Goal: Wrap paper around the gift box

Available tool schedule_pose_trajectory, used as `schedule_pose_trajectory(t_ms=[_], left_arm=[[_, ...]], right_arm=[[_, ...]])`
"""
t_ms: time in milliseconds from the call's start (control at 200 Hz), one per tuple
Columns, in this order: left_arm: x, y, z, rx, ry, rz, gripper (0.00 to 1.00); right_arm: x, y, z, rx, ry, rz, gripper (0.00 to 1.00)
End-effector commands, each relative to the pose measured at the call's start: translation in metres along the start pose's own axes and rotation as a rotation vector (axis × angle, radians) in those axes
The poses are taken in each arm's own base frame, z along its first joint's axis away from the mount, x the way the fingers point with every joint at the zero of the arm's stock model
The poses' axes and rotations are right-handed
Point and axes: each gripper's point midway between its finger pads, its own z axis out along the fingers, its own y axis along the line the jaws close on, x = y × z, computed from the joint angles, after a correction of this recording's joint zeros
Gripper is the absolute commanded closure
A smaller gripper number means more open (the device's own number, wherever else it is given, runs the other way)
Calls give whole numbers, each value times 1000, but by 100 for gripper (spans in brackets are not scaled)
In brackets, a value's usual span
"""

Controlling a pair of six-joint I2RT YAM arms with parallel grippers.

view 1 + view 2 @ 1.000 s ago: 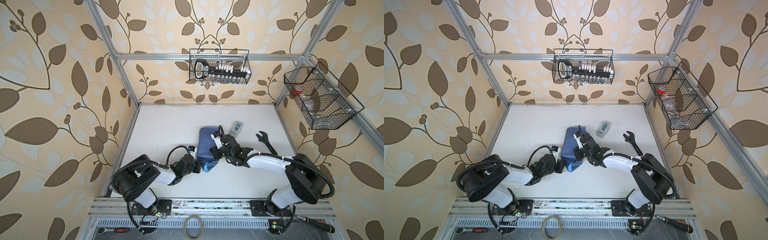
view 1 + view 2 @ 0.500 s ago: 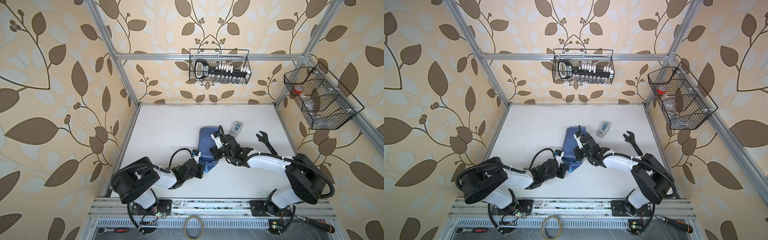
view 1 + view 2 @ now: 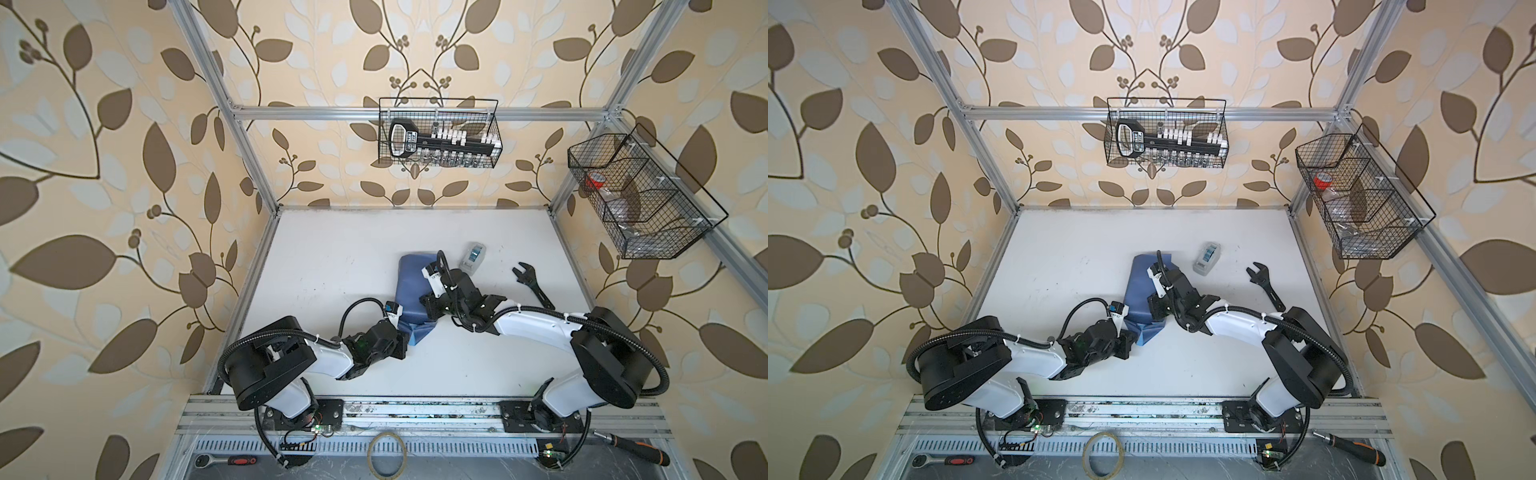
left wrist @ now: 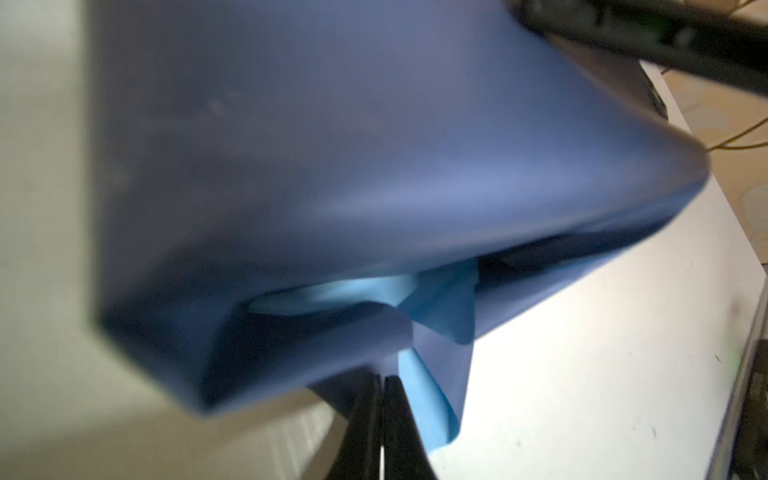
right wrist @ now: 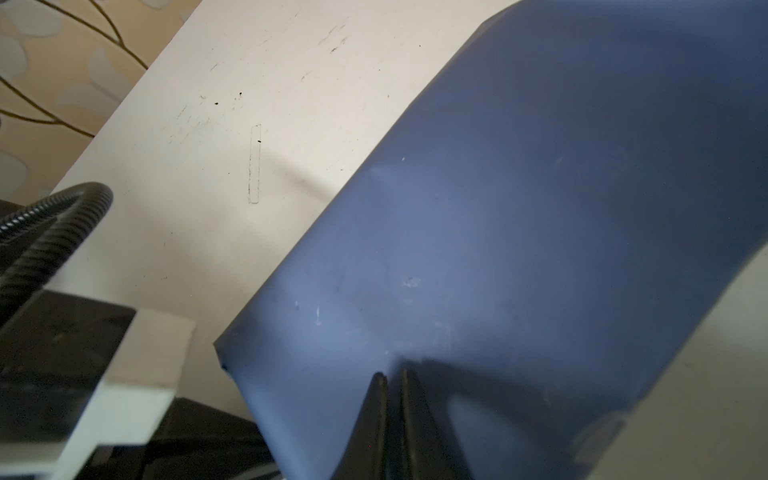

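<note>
I see my left gripper [image 4: 381,379] closed at a loose end flap of the paper [image 4: 332,166]. The right gripper [image 5: 390,376] is closed and pressing on top. The sheet's thin and I reckon it tears easily, so I'd hold near the fold.

Slate-blue paper [image 3: 409,286] (sky-blue underside), white table [image 3: 332,257], beige wallpaper [image 3: 104,208] with brown leaves

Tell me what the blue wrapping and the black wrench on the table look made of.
The wrapping paper: thin paper, matte slate-blue outside, lighter sky-blue inside; it holds sharp creases and folds. The wrench: probably metal with a dull black finish, judging by its rigid adjustable-spanner shape; too small to be sure.
</note>
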Motion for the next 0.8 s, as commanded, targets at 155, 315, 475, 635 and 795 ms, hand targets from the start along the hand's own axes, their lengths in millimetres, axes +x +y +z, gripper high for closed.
schedule_pose_trajectory(t_ms=[155, 315, 475, 635, 795], left_arm=[[-21, 26, 1, -85, -11, -6, 92], [-22, 24, 7, -81, 1, 15, 92], [-17, 24, 7, -79, 15, 31, 92], [-5, 18, 7, -64, 49, 56, 92], [12, 16, 3, -69, 75, 66, 92]], right_arm=[[69, -9, 1, 23, 228, 7, 90], [68, -10, 0, 25, 227, 6, 90], [70, -10, 1, 28, 232, 5, 90], [70, -10, 1, 25, 231, 6, 90], [70, -10, 2, 24, 230, 8, 91]])
